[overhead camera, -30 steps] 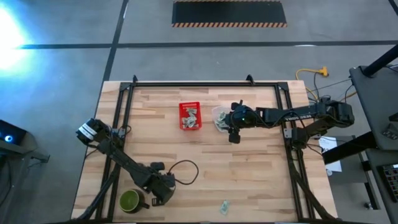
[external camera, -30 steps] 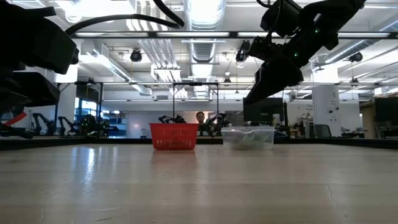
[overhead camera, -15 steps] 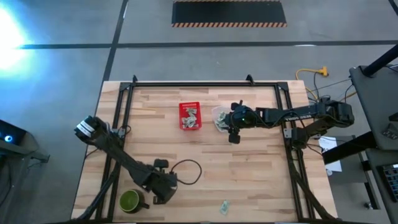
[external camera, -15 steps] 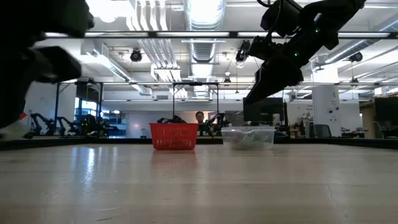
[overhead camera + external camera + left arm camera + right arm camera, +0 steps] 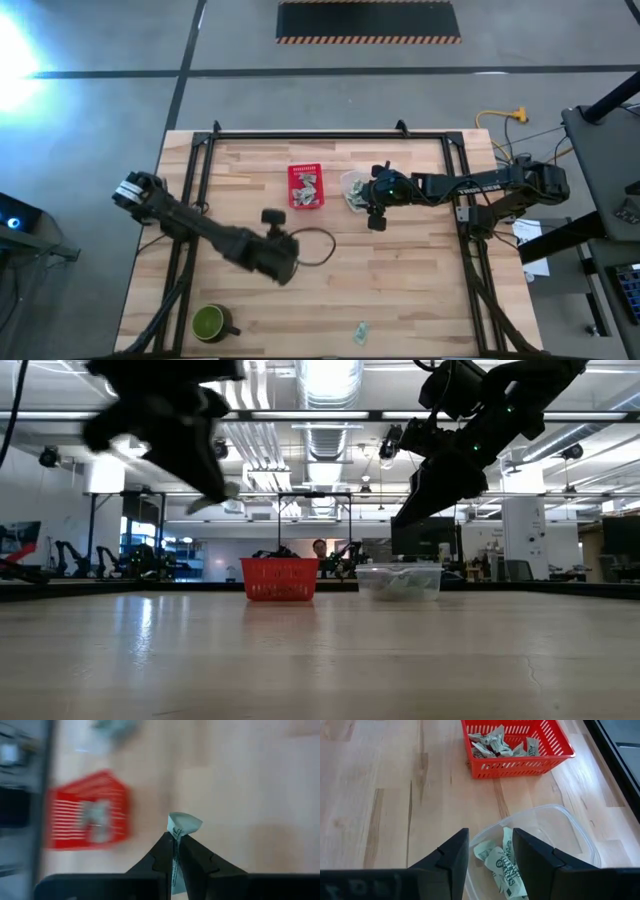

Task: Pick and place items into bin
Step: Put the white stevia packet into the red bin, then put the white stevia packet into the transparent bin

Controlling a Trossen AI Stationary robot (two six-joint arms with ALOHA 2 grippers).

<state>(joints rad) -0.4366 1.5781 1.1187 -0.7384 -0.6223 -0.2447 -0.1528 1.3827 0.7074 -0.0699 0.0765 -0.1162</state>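
1. Left tool (image 5: pixel 174 851) pinched shut on one pale green-and-white wrapper (image 5: pixel 182 824), raised above the middle of the counter (image 5: pixel 400 290), near the red basket (image 5: pixel 306 187) on its near side.
2. Right tool (image 5: pixel 490 865) parted, with nothing gripped, poised over the clear plastic tub (image 5: pixel 570 827) just beside the red basket.
3. More wrappers (image 5: pixel 501 862) lying in the tub, right between the right tool's fingers (image 5: pixel 532 855).
4. Several wrappers (image 5: pixel 495 742) already heaped inside the red basket.
5. One stray wrapper (image 5: pixel 360 332) alone at the near edge of the counter.
6. Green mug (image 5: pixel 208 323) standing at the near left corner, well apart from both tools.
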